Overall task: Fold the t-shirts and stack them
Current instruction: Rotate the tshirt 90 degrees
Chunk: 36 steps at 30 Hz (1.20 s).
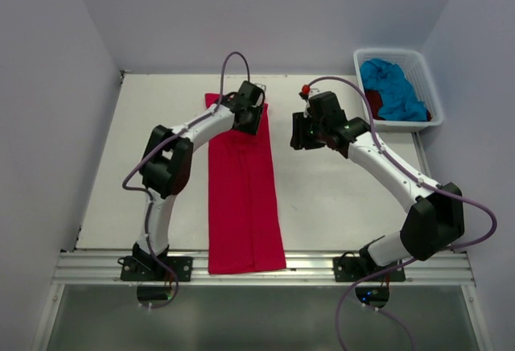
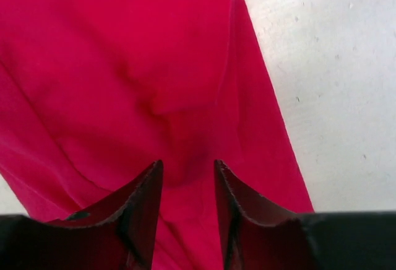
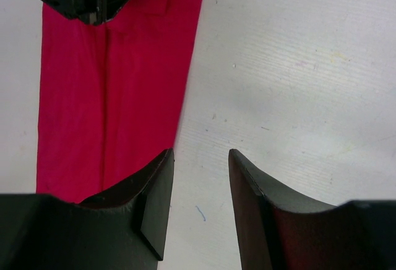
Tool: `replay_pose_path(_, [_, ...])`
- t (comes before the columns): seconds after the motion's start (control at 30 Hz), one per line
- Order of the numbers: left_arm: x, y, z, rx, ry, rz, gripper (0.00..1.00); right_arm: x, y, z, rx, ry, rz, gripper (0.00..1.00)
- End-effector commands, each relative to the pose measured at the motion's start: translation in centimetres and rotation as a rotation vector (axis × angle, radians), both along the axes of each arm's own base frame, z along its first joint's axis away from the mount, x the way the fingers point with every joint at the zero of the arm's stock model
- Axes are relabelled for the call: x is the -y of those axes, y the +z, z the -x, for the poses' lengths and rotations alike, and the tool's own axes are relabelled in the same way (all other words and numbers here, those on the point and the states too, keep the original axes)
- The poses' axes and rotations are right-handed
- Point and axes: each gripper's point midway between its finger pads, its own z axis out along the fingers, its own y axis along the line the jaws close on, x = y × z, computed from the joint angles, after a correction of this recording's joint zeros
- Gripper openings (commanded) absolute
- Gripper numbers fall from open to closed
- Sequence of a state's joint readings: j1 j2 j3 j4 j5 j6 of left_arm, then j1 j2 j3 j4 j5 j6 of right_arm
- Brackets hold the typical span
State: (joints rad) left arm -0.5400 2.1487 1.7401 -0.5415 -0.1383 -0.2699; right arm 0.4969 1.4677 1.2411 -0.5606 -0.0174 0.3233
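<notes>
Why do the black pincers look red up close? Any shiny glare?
Left wrist view: red from the shirt seems to tint the left pincer. Right wrist view: right pincer reddish too, table marks sharp. Top view: even light, no glare, faint shadows under the arms.

Bright red-pink t-shirt (image 1: 241, 198), off-white table (image 1: 338, 198) — turquoise blue t-shirt (image 1: 394, 85), dark red t-shirt (image 1: 373, 102), white basket (image 1: 386, 51).

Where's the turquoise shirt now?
In the top view, the turquoise shirt lies in the white basket at the far right corner of the table, with a dark red shirt.
</notes>
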Motion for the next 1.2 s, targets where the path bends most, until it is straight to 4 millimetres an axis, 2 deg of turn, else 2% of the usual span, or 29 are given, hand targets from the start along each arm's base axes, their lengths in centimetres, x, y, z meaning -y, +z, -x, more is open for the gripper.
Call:
replay_pose_path(0.0, [0.7,-0.6,1.2,-0.025,-0.008,0.003,0.41,-0.3,0.9,-0.3,0.028,0.0,-0.025,0.44])
replay_pose_path(0.23, [1.5,-1.6,1.6,-0.037,-0.067,-0.018,0.39,-0.2,1.0,-0.2,0.031,-0.003,-0.028,0.44])
replay_pose_path(0.5, [0.8,-4.4,1.8,-0.087,-0.066,-0.074,0.36,0.0,1.4,0.1,0.039,-0.006,-0.028,0.44])
replay_pose_path(0.6, [0.6,-4.8,1.7,-0.081,-0.063,-0.092,0.34,0.2,1.5,0.2,0.04,-0.008,-0.029,0.44])
replay_pose_path(0.67, [0.5,-4.8,1.7,-0.082,-0.061,-0.1,0.3,0.1,1.4,0.3,0.041,-0.005,-0.031,0.43])
replay_pose_path(0.83, [0.4,-3.6,1.7,-0.065,-0.059,-0.09,0.15,0.2,1.7,0.3,0.047,-0.01,-0.038,0.43])
replay_pose_path(1.17, [0.4,1.3,2.1,-0.006,-0.064,-0.045,0.17,-0.2,1.5,0.2,0.04,-0.001,-0.042,0.42])
